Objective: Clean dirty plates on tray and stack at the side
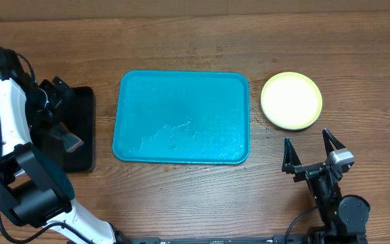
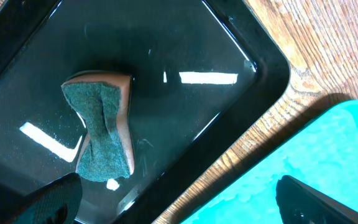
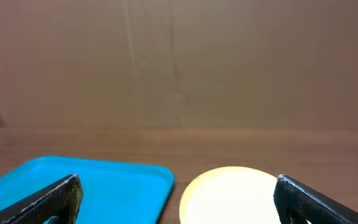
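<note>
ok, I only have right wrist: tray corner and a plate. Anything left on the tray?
Observer: Nothing on the tray but a wet film.
Operator: Where's the sponge?
Observer: The sponge lies in the black tray, left of the blue one.
Operator: Left arm holding it?
Observer: No. The left gripper is open, and the sponge is not between its fingers.

plate stack (image 1: pixel 291 102) count unclear, tray (image 3: pixel 123 186) cropped
</note>
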